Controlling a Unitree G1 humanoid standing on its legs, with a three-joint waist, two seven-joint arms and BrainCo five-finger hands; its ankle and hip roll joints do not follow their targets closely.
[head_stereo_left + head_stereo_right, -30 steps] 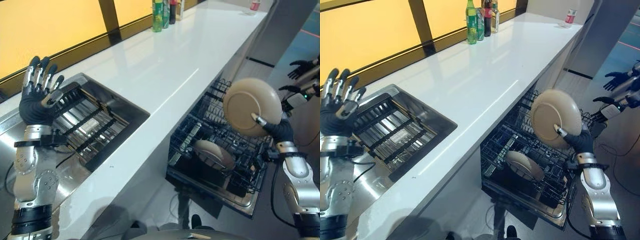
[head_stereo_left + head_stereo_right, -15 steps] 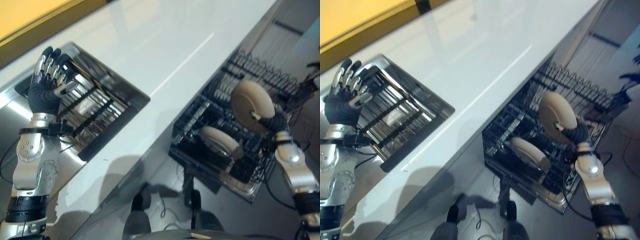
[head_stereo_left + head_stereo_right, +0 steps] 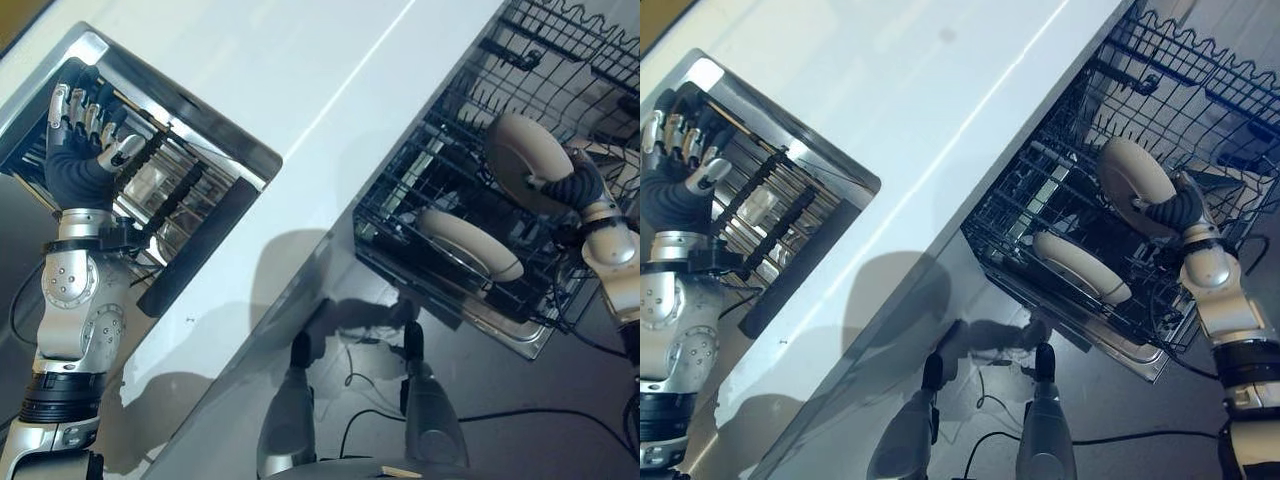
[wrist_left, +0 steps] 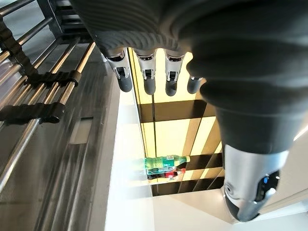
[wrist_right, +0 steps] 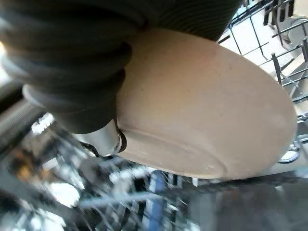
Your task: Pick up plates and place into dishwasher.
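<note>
My right hand (image 3: pixel 577 186) is shut on a beige plate (image 3: pixel 520 160), thumb across its underside, holding it on edge low among the wires of the dishwasher rack (image 3: pixel 470 100). In the right wrist view the plate (image 5: pixel 211 110) lies against my palm with rack tines behind it. A second beige plate (image 3: pixel 468 244) stands tilted in the rack's front row, just in front of the held one. My left hand (image 3: pixel 78 150) is raised over the sink (image 3: pixel 210 135) with straight fingers (image 4: pixel 147 72), holding nothing.
A white counter (image 3: pixel 300 110) runs between the sink and the pulled-out rack. Dark bars of a drying rack (image 3: pixel 165 190) span the sink under my left hand. Bottles (image 4: pixel 163 166) stand far down the counter by the yellow window.
The camera has tipped downward. My right hand has lowered the plate from above the rack into it, close behind the standing plate. The left hand stays raised over the sink.
</note>
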